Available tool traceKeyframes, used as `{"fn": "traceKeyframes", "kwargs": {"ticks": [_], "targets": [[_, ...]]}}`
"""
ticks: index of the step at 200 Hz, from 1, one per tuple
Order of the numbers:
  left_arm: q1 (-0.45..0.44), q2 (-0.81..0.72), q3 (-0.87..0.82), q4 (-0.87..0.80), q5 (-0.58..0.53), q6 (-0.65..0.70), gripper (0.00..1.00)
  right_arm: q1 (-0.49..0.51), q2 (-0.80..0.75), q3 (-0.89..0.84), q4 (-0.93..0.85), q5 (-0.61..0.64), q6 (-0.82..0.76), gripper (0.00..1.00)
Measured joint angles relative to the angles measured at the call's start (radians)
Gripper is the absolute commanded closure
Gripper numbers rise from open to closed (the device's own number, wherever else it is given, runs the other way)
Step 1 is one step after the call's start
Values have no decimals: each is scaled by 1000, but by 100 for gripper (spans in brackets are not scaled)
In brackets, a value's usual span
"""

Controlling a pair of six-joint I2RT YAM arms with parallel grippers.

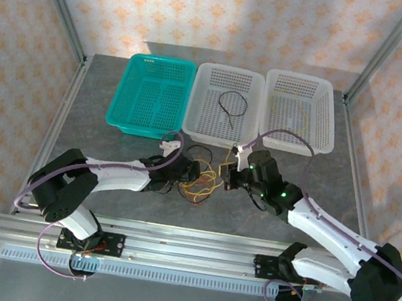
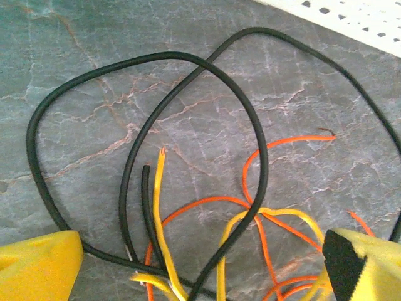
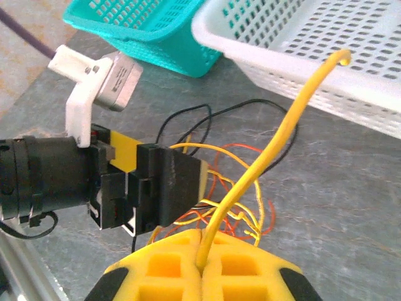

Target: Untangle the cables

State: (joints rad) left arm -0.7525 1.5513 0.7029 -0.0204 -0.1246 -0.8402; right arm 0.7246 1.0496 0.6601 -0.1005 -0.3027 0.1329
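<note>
Yellow cable was pinched in right gripper; cables were seen tangled on marbled table under wide-open left gripper.

No writing, label, brand, number or sign can be read in any of the views. The wallpaper behind the table carries a repeating ornament, not lettering.
</note>
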Motion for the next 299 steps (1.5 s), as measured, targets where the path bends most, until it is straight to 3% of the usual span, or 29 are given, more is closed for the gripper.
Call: {"fn": "traceKeyframes", "kwargs": {"ticks": [60,218,299], "targets": [[0,14,-24,8,-18,0,1,-2,-53,54,-71,169,-4,100],[0,27,-38,49,-37,-1,1,-2,-177,230,-277,394,-190,100],[15,-81,-77,23,-33,30,1,-2,-131,230,-297,377,-187,100]]}}
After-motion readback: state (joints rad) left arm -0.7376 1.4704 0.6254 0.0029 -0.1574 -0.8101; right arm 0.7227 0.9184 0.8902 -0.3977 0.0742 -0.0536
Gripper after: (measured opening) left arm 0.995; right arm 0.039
